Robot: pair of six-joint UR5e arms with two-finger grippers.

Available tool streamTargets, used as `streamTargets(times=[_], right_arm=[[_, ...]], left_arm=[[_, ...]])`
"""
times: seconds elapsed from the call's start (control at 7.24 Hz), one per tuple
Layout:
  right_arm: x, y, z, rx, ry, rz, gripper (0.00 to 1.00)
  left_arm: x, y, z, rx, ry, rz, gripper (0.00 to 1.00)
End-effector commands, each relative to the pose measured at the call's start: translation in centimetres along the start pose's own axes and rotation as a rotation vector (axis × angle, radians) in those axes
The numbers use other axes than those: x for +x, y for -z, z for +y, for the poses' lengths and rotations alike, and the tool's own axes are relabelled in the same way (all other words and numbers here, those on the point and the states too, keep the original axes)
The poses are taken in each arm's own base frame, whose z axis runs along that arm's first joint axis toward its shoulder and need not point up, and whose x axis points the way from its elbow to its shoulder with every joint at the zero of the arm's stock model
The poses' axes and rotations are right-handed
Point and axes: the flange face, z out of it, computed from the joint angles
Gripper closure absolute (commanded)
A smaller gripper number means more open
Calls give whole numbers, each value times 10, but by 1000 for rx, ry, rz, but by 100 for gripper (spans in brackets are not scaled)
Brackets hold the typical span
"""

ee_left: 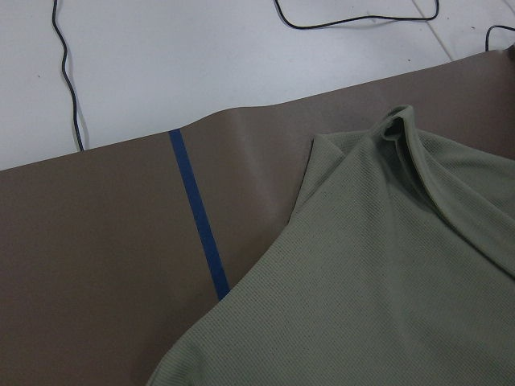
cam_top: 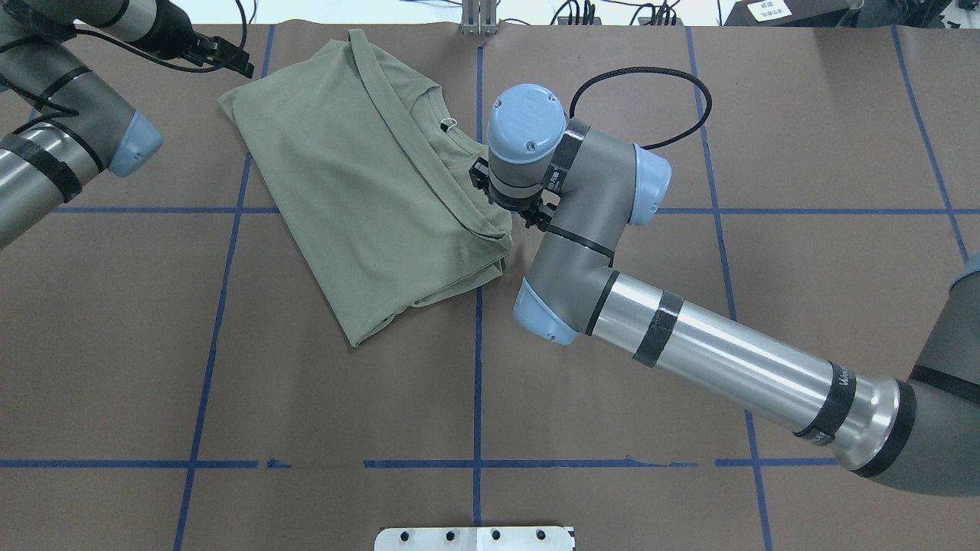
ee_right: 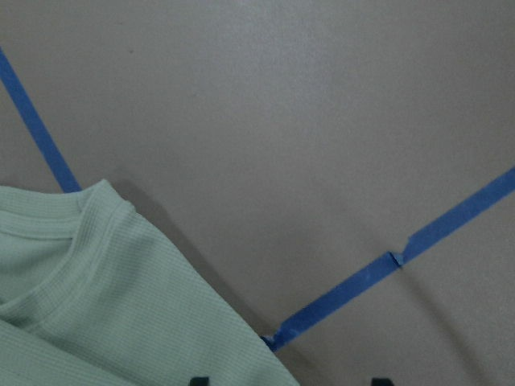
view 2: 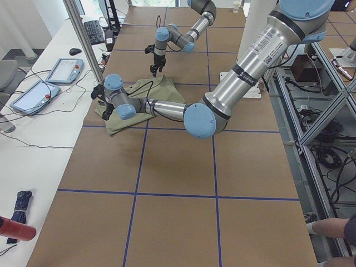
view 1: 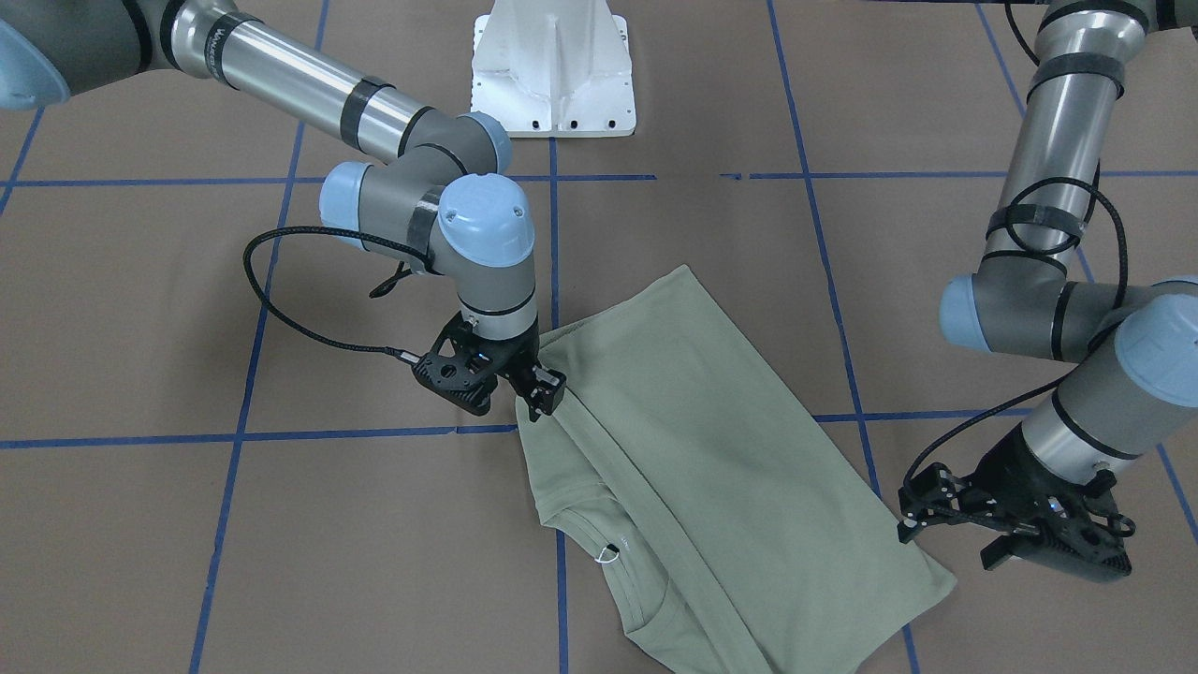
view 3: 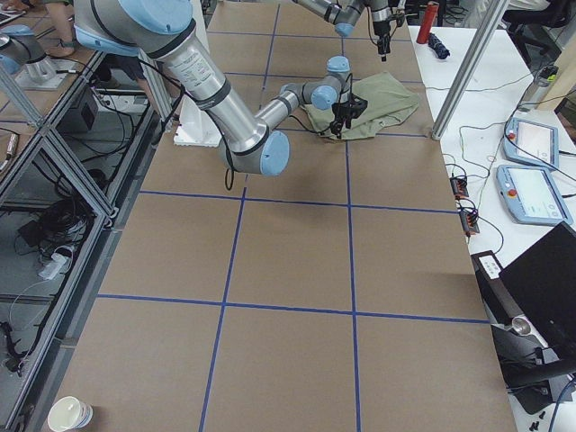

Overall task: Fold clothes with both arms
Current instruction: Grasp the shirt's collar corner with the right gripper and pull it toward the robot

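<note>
Shirt [cam_top: 360,191] lies folded on the table [cam_top: 612,398], on the far side from the robot and a little to its left of the middle. The neck is toward the far edge and one hem corner points back at the robot. It is folded over into a broad, uneven shape set at a slant across the blue tape [cam_top: 478,367]. The white label [view 1: 608,552] shows inside the ribbed collar.

The right gripper [view 1: 543,393] points straight down at the shirt's edge on the robot's right, toward the near end of that side. In the right wrist view its two fingertips [ee_right: 198,380] stand apart, with the edge of the cloth running between them. Whether they touch the knit I cannot tell. From overhead the right arm's wrist covers this spot.

The left gripper [view 1: 973,543] hangs just beside the shoulder corner on the robot's left, near the far table edge and off the cloth, holding nothing. I cannot tell whether its jaws are apart or together. The left wrist view shows only shirt, tape and the white bench beyond.

The white base [view 1: 552,75] stands well apart from the shirt. Two tablets [view 2: 50,80] and a keyboard [view 2: 92,30] lie on the side bench. A paper cup [view 3: 70,414] sits at the table's corner, and a person's leg [view 2: 334,225] shows beside the table.
</note>
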Motion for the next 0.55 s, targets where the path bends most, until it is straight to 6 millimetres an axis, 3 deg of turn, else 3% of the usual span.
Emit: streamTargets(times=[0.0,0.41], right_arm=[[4,-10,17,13,21,3,37],[8,-18,19,29,28,7,45]], left_arm=[[1,-2,1,-1,-2,1,0],[0,-2,2,-3,0,0,0]])
